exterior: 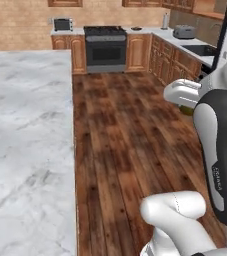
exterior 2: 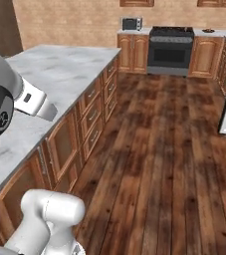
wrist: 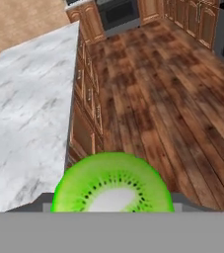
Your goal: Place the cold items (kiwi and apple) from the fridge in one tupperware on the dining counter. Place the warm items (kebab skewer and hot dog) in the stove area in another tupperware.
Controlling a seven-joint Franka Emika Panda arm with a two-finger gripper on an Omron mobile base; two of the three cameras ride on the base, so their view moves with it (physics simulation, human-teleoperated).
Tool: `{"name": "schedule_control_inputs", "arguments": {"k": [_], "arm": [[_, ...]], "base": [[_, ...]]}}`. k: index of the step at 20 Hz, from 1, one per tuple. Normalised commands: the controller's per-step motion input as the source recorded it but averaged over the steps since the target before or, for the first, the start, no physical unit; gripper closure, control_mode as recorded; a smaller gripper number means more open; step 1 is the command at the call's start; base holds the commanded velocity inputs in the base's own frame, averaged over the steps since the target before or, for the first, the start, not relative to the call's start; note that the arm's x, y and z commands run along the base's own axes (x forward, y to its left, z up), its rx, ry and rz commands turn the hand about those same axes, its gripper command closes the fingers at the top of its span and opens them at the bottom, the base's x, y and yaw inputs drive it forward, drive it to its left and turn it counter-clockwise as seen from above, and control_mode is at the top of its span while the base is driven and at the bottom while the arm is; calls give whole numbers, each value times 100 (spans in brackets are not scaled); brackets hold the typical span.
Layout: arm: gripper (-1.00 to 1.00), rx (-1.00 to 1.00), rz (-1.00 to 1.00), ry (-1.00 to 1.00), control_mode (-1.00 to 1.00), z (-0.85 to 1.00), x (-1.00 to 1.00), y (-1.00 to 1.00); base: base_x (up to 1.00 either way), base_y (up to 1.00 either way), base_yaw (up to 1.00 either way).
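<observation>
The kiwi (wrist: pixel 112 184), cut face up and bright green, sits at the bottom of the hand view, right at the gripper (wrist: pixel 112 210); the finger tips themselves are hidden behind the fruit, so the hold is probably a part-closed clamp on the kiwi, though the contact itself cannot be seen. The marble dining counter (wrist: pixel 24 113) runs along the left of that view, its wooden cabinet fronts (wrist: pixel 86 106) facing the plank floor (wrist: pixel 158 94); the stove (exterior: pixel 105 47) stands against the far wall. No tupperware is in sight on the stretch of counter shown; the step in hand looks like carrying the fruit to the counter. To do it well, keep the hand level so the kiwi does not slip; swing over the counter's near edge with room above the marble; find the container before lowering; release only once the fruit is well inside its rim.
</observation>
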Motion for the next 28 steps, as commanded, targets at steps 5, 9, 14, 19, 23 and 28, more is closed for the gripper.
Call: {"name": "schedule_control_inputs", "arguments": {"k": [5,9,14,19,23,28], "arm": [[100,0,0,0,100,0,0,0],[100,0,0,0,100,0,0,0],[100,0,0,0,100,0,0,0],[100,0,0,0,100,0,0,0],[100,0,0,0,100,0,0,0],[100,0,0,0,100,0,0,0]], "base": [[-100,-1,22],[-100,4,9],[-92,51,7],[-23,100,0],[-2,100,0],[0,100,-3]]}}
